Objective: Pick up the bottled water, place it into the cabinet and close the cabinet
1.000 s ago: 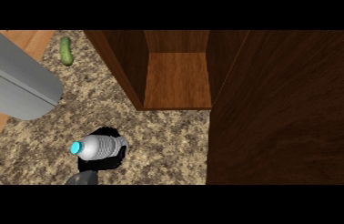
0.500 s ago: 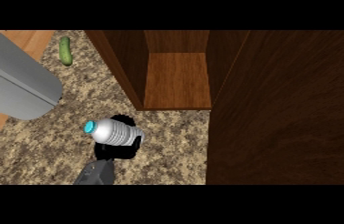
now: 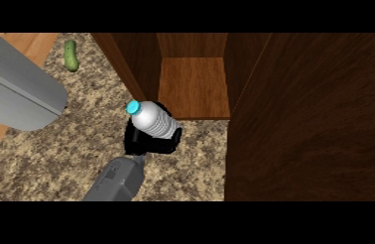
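The left hand [image 3: 152, 141] is curled round the bottled water [image 3: 154, 119], held tilted just before the open cabinet [image 3: 194, 87] above the table [image 3: 58, 153].

One bottled water [image 3: 154, 120], one cucumber [image 3: 71, 55], one cabinet [image 3: 194, 87], one robot hand [image 3: 150, 144].

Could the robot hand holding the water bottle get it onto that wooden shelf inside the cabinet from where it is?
Probably yes. The robot hand holds the bottle right at the shelf's front edge, and the opening ahead looks free; the open door stands off to the right.
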`<state>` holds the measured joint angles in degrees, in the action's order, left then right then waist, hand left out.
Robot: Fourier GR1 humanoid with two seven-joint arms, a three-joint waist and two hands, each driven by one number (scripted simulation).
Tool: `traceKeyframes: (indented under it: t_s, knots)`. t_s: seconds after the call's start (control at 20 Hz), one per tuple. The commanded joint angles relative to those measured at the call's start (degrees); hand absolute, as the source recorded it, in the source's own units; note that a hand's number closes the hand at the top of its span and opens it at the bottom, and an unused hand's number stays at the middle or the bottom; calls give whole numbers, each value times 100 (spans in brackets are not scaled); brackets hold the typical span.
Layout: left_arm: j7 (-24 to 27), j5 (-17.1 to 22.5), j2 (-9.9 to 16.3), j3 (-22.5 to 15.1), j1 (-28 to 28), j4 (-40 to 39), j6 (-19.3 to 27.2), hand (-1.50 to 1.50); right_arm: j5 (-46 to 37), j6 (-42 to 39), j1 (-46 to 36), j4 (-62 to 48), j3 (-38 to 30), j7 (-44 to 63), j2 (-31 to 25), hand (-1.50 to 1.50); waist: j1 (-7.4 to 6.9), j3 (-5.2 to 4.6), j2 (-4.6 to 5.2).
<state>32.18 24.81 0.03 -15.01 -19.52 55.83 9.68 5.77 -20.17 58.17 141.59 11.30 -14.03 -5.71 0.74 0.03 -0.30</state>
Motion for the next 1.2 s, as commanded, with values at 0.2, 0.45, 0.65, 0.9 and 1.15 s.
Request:
traceKeyframes:
  t_s: [0.2,0.45,0.65,0.9,1.15]
  knots:
    - [-838,170,-3,-658,-1210,41,1334,150,424,88,-109,602,-79,452,24,-150,45,-5,35]
    - [-1129,226,-3,-814,-2154,-594,1896,150,768,-45,-223,431,-402,384,-59,-150,83,-3,52]
    - [-1172,724,-3,-887,-2801,-1331,2397,150,603,-62,-216,371,-297,361,25,-150,205,-6,71]
    - [-1107,930,-3,-565,-3602,-2367,2294,150,732,-66,-542,385,-411,495,-12,-150,297,-8,136]
    - [-1031,230,77,-643,-3934,-3396,2380,150,896,-346,-461,33,-846,17,-116,-150,284,2,120]
